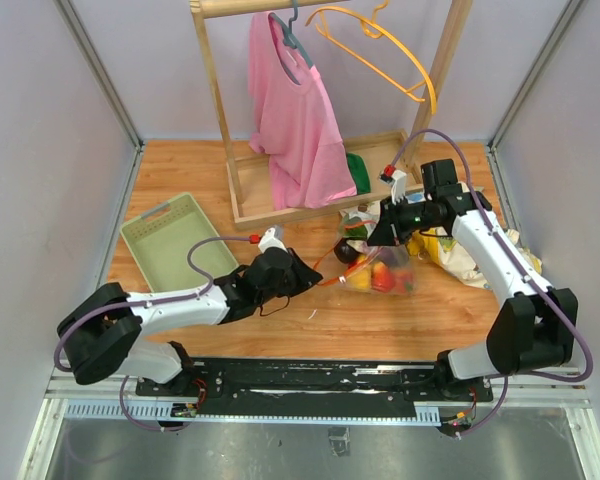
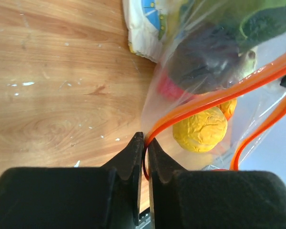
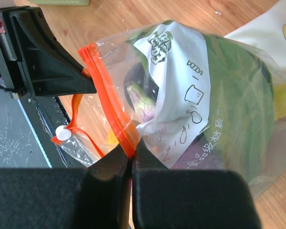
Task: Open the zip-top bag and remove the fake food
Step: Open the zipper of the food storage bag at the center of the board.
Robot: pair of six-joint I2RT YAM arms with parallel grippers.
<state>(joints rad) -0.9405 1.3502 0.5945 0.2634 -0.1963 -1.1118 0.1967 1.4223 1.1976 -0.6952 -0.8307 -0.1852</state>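
Two claws, one bag. The left claw (image 2: 144, 145) has its jaws almost together, with the orange zipper strip (image 2: 214, 98) pinched at the very tips. The right claw (image 3: 131, 153) is clamped tight on the strip too, apparently on the other lip. Both hold the bag (image 1: 382, 268), so neither is free.

The bag is over the table (image 1: 280, 330), right of centre and between the two claws. The left claw is at its left edge and the right claw at its far side, just beside the printed cloth (image 3: 271, 28). Can't tell if the bag's bottom rests on the wood. The tray (image 1: 152, 214) is well apart, far left.

Key relation: in the left wrist view one orange lip starts at the claw, the other lies well to the right, and they draw closer together away from the claw. So the mouth is partly parted, with its long axis running away from the left claw toward the right arm's side. The fake food (image 2: 200, 129) is all inside: a yellow ball nearest the mouth, dark purple and green pieces deeper.

Judgement: the next pull should go across the strip, not along it, with the claws moving apart. After that one claw must let go to reach in, and the left looks nearer the yellow ball. Risk: the thin film slips out of a tip-only pinch.
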